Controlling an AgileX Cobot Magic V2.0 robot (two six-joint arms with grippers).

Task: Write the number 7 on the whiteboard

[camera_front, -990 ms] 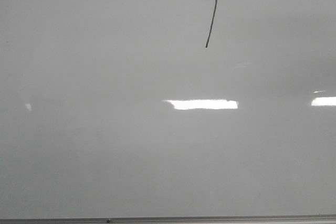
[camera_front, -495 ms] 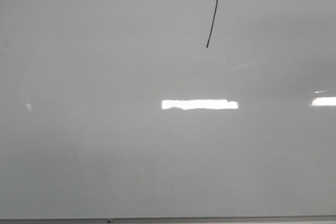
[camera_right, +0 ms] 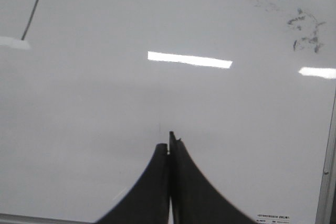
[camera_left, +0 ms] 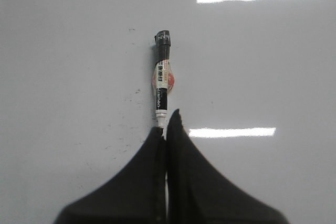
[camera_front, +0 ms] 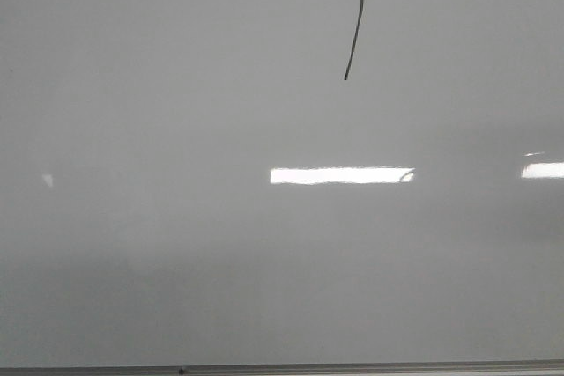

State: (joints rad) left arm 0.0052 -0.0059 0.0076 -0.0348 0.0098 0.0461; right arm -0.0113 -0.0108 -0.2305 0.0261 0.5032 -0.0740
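Number 7 (camera_front: 352, 31): a thin dark stroke with a short top bar and a long, slightly slanted stem, in the upper middle of the front view, just right of centre. It also shows in the right wrist view (camera_right: 31, 4), at the far corner of the frame.

Whiteboard (camera_front: 176, 244): glossy pale grey, filling the front view, with a thin metal edge strip along its near edge. Bright rectangular light reflections lie across it. In the right wrist view (camera_right: 210, 129) another metal edge strip runs along one side.

Left end effector (camera_left: 167, 124): the 2 black fingers are closed against each other with nothing between them. A marker pen rests against the whiteboard ahead of the fingertips, pointing back towards them. Its white tip end is nearest the fingers. Whether the tip touches the surface cannot be told.

Right end effector (camera_right: 169, 142): the 2 black fingers are closed against each other with nothing between them. It hangs over bare board, well apart from the number 7.

Smudges (camera_right: 305, 30): a cluster of dark, half-wiped marks on the board near the side edge strip, well apart from the 7.

Label (camera_right: 273, 216): a small printed sticker at the board's corner; its text is too small to read.
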